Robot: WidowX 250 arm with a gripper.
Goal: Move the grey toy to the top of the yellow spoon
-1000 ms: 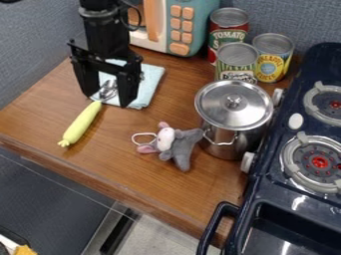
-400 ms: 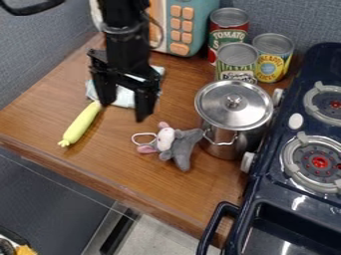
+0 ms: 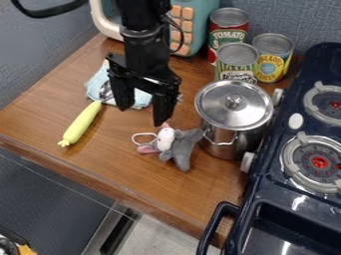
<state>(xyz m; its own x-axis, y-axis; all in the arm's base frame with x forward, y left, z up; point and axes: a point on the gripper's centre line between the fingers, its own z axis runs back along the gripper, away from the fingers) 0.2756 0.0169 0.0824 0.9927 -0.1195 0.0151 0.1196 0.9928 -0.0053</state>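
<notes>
At 8 o'clock from the lidded metal pot (image 3: 234, 118), just beside it, the grey plush mouse (image 3: 181, 147) lies on the wooden tabletop (image 3: 143, 187). Toward the mouse's 11 o'clock hangs the black pincer (image 3: 140, 114), fingers wide apart, holding nothing. The yellow-handled spoon (image 3: 81, 124) lies toward the mouse's 9 o'clock, its metal end on the blue cloth (image 3: 141, 99).
</notes>
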